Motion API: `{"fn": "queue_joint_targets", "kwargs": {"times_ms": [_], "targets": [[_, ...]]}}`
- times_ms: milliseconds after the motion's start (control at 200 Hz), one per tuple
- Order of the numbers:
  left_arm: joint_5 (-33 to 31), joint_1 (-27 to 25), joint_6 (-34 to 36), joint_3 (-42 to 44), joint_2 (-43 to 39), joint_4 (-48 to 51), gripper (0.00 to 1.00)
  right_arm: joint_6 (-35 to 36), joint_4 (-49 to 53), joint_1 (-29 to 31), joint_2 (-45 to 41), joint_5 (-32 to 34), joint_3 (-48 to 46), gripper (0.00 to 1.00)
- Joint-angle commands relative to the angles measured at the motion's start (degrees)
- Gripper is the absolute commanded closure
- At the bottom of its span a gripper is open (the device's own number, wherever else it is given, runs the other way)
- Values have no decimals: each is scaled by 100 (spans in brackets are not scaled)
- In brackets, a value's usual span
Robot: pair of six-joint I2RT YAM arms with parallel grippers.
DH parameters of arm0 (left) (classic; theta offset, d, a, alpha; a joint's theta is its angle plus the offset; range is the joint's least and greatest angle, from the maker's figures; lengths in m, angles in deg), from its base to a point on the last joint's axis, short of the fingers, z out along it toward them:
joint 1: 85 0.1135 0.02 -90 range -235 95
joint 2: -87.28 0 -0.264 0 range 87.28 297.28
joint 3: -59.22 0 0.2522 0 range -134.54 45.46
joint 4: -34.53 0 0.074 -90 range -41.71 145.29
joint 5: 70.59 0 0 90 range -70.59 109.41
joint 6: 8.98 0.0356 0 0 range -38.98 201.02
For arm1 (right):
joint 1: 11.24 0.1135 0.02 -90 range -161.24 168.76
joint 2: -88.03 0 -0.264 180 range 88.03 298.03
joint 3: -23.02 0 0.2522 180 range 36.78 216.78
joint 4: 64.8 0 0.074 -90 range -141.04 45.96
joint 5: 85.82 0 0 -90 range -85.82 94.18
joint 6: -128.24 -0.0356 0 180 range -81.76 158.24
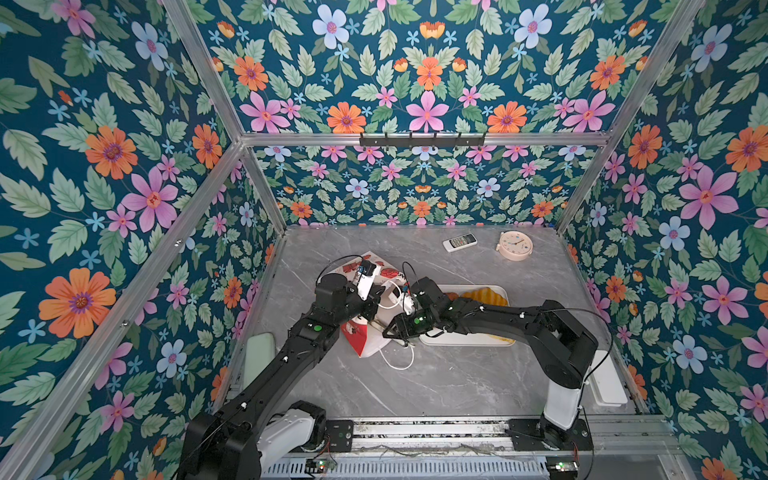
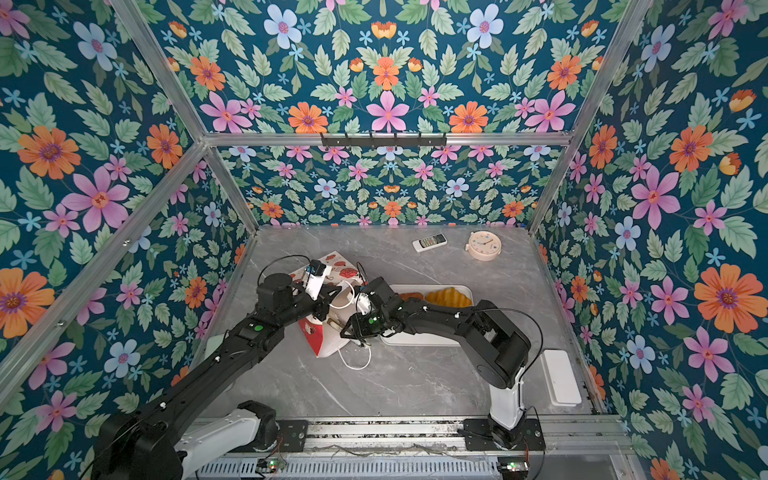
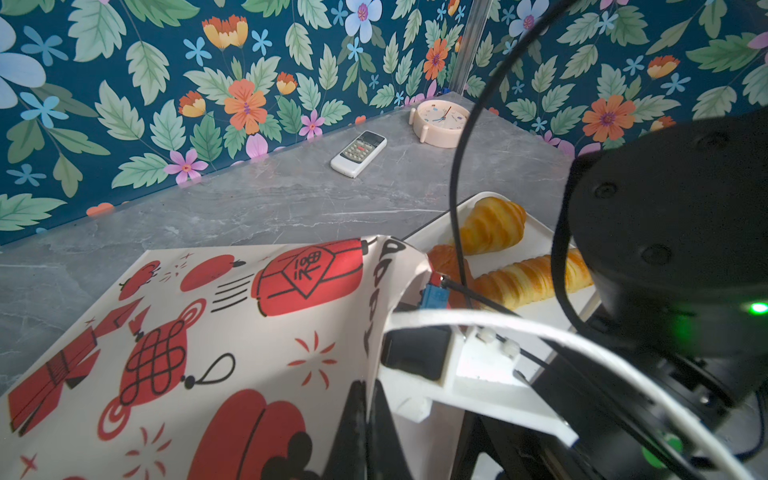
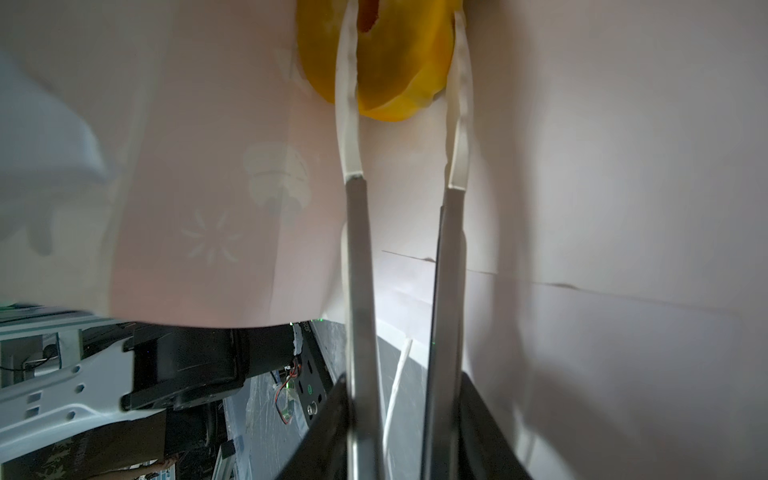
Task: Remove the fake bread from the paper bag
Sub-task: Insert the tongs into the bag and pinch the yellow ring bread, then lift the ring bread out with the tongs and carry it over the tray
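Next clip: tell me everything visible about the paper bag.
The paper bag lies tipped over on the grey marbled table, mouth toward the white tray. Thin, creased paper: one part white with red lantern and knot prints, another red, plus white cord handles at the mouth. The left tool pinches its rim, holding it open; the right tool reaches inside, fingers either side of a yellow pastry in it.
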Motion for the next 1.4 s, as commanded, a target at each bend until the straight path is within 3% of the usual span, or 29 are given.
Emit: {"fn": "queue_joint_targets", "kwargs": {"times_ms": [0, 500, 880, 1165, 1395], "targets": [[136, -5, -56, 7, 9, -320, 100, 69, -195, 9, -13, -45, 56, 70], [-754, -3, -492, 114, 80, -625, 100, 825, 1324, 11, -1180, 1126, -501, 82], [-1381, 17, -757, 169, 203, -831, 100, 980, 2343, 2, -2966, 1978, -1316, 84], [-1613, 45, -895, 293, 108, -920, 100, 994, 4229, -121, -4422, 3085, -1423, 84], [-1619, 51, -988, 345, 12, -1025, 100, 816, 6016, -129, -4730, 3774, -920, 83]]}}
